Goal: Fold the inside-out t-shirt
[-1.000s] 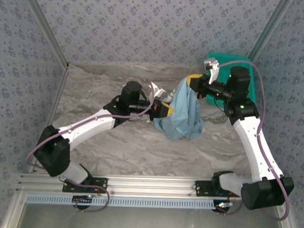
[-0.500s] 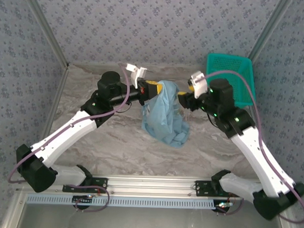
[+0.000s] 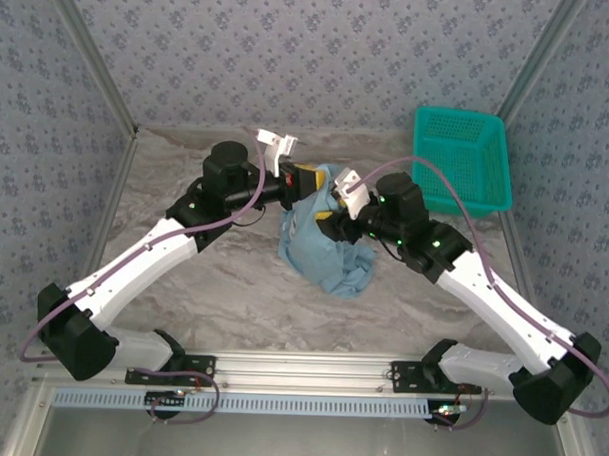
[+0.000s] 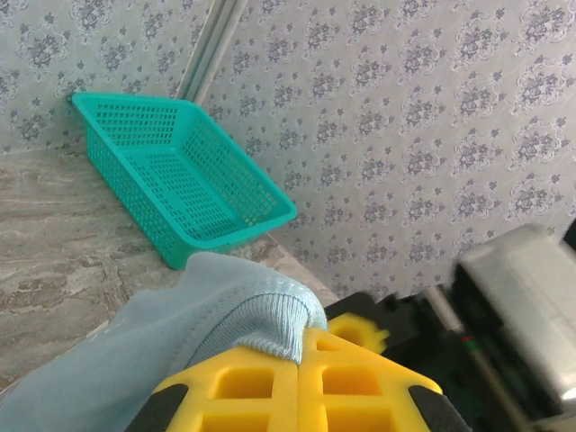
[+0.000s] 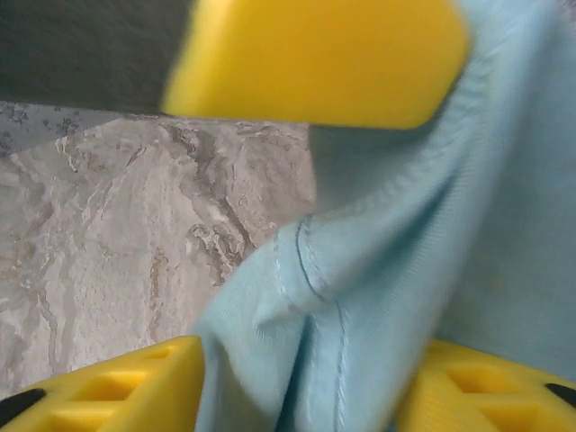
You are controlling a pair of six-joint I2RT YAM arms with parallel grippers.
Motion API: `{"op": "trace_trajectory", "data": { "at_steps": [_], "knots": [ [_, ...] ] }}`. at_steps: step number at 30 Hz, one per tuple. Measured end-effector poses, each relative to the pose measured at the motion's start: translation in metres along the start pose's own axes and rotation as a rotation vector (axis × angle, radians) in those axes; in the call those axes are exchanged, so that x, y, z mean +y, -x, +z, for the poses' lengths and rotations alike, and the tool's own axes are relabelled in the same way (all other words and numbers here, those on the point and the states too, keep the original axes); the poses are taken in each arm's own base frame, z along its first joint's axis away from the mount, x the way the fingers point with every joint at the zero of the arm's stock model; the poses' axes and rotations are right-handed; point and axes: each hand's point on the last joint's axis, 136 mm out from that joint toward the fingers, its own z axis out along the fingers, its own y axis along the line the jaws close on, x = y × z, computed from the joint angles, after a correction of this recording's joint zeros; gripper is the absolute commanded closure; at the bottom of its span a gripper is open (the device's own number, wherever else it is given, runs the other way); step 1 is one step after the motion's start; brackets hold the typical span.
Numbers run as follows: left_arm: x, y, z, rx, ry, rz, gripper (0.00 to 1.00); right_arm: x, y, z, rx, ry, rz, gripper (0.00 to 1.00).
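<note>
The inside-out t-shirt [image 3: 322, 251] hangs in a bunched drape over the middle of the table [image 3: 202, 284]. Its top is lifted, and I can't tell whether its lowest folds touch the marbled surface. It looks light and limp, the sort of cloth that sags and slides wherever it isn't held. My guess is that it wants taking by firm edges such as the shoulder seams, collar or hem corners, with the two holds set well apart so it spreads flat.

At the bundle's 12 o'clock, the left gripper [image 3: 308, 181] has its yellow fingers pressed together on a ribbed band of the cloth, plain from its own wrist camera [image 4: 300, 346]. The right gripper [image 3: 330, 217] reaches in from 4 o'clock, close beside the left one. Its jaws stand wide apart with a stitched seam of blue cloth between them [image 5: 301, 378], and nothing shows the fingers pinching.

The teal basket [image 3: 462, 158] sits at 2 o'clock from the shirt, well apart.

The sleeves, neck tag and print are lost in the folds. I can't say whether the ribbed band is collar or cuff.
</note>
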Motion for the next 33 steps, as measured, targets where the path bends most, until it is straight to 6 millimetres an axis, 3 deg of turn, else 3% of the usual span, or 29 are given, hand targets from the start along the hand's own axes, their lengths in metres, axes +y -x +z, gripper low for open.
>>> {"op": "trace_trajectory", "data": {
  "at_steps": [2, 5, 6, 8, 10, 13, 15, 18, 21, 24, 28, 33],
  "knots": [
    [0.0, -0.001, 0.0, 0.003, -0.001, 0.0, 1.0, 0.001, 0.001, 0.005, -0.003, 0.005, 0.005, 0.81],
    [0.001, -0.002, 0.0, 0.005, 0.006, -0.001, 1.0, 0.001, 0.003, 0.002, -0.011, 0.001, 0.015, 1.0],
    [0.002, -0.002, 0.0, 0.006, 0.01, 0.002, 0.93, -0.001, 0.002, -0.001, -0.008, -0.005, 0.02, 1.0],
    [0.005, -0.002, 0.0, 0.004, 0.026, 0.02, 0.68, -0.007, -0.001, -0.013, 0.005, -0.033, 0.024, 1.0],
    [0.008, -0.001, -0.001, -0.004, 0.048, 0.047, 0.54, -0.021, -0.006, -0.033, 0.024, -0.091, 0.046, 1.0],
    [0.017, -0.006, -0.004, -0.003, 0.088, 0.095, 0.41, -0.044, -0.02, -0.069, 0.057, -0.207, 0.135, 1.0],
    [0.03, -0.021, -0.007, 0.019, 0.126, 0.114, 0.39, -0.056, -0.036, -0.09, 0.08, -0.277, 0.215, 1.0],
    [0.061, -0.063, 0.001, 0.11, 0.185, 0.116, 0.39, -0.069, -0.08, -0.109, 0.161, -0.365, 0.351, 1.0],
    [0.099, -0.111, 0.023, 0.243, 0.23, 0.106, 0.39, -0.077, -0.119, -0.114, 0.243, -0.411, 0.465, 1.0],
    [0.126, -0.16, 0.043, 0.374, 0.256, 0.125, 0.37, -0.083, -0.141, -0.11, 0.292, -0.422, 0.558, 1.0],
    [0.145, -0.209, 0.064, 0.53, 0.271, 0.186, 0.33, -0.084, -0.144, -0.107, 0.291, -0.402, 0.595, 1.0],
    [0.155, -0.217, 0.094, 0.59, 0.292, 0.303, 0.36, -0.082, -0.14, -0.106, 0.269, -0.379, 0.61, 1.0]
  ]
}}
